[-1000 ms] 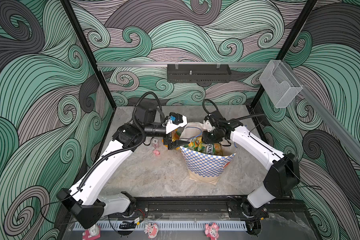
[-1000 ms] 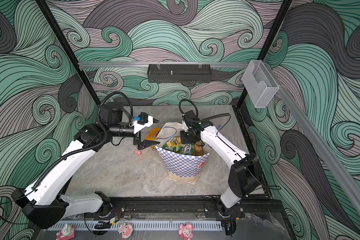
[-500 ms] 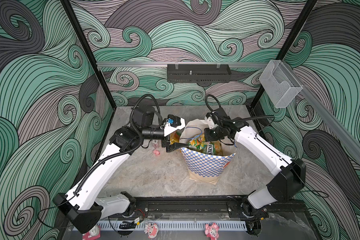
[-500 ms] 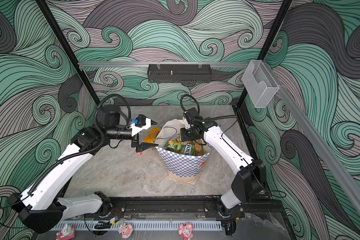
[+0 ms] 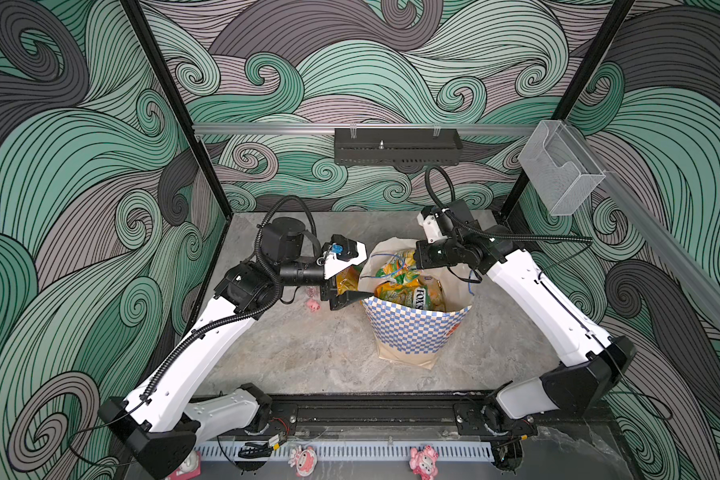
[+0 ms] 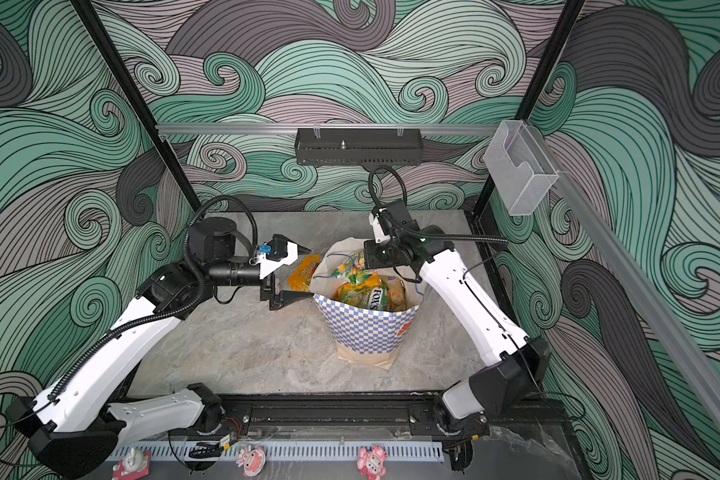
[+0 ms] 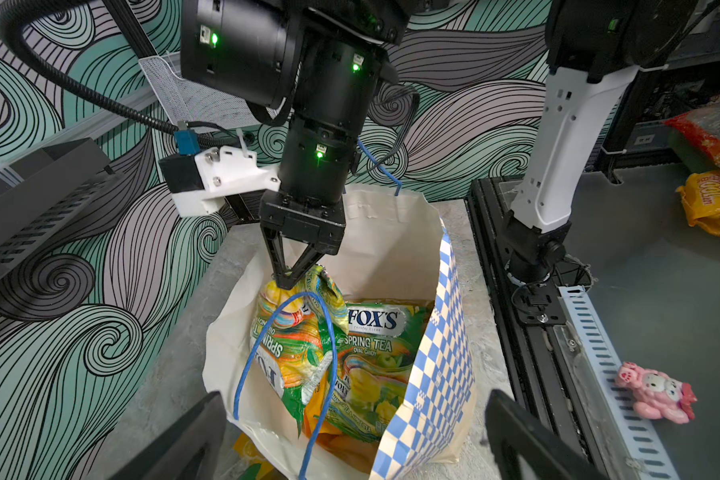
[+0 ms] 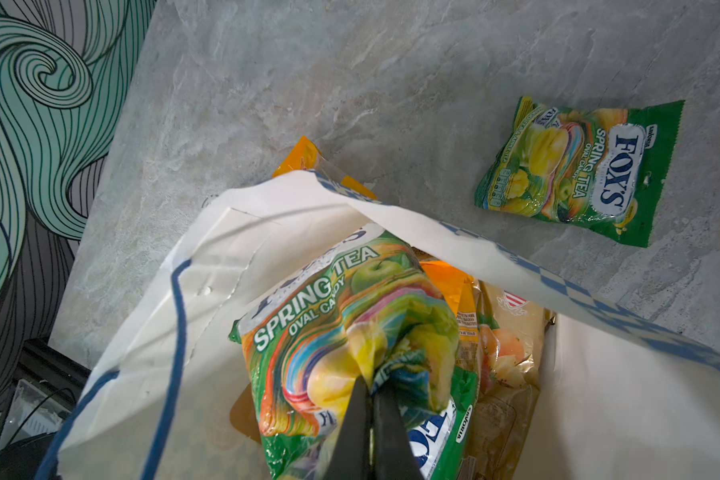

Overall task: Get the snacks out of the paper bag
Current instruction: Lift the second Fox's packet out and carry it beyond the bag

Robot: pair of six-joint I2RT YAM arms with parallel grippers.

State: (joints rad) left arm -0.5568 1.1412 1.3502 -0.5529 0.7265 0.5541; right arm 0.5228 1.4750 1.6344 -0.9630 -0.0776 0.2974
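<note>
Centre of both top views: the paper bag (image 5: 416, 332) stands upright, left jaws wide beside its left rim. Mid-frame in the left wrist view, your right jaws pinch a FOX'S packet (image 7: 285, 345) by its top. Low in the right wrist view the bite looks thin; lift slowly, clear of the blue cord handle (image 8: 178, 324).

Grey tabletop (image 5: 308, 353) bears the paper bag (image 5: 412, 336), orange packet (image 6: 304, 272), FOX'S packet (image 8: 578, 170) and pink pig (image 5: 313, 305).

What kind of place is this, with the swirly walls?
Probably a robot practice booth. The left arm and right arm sit on a black rail, swirly panels box in a grey table, and a paper bag of snacks stands there.
</note>
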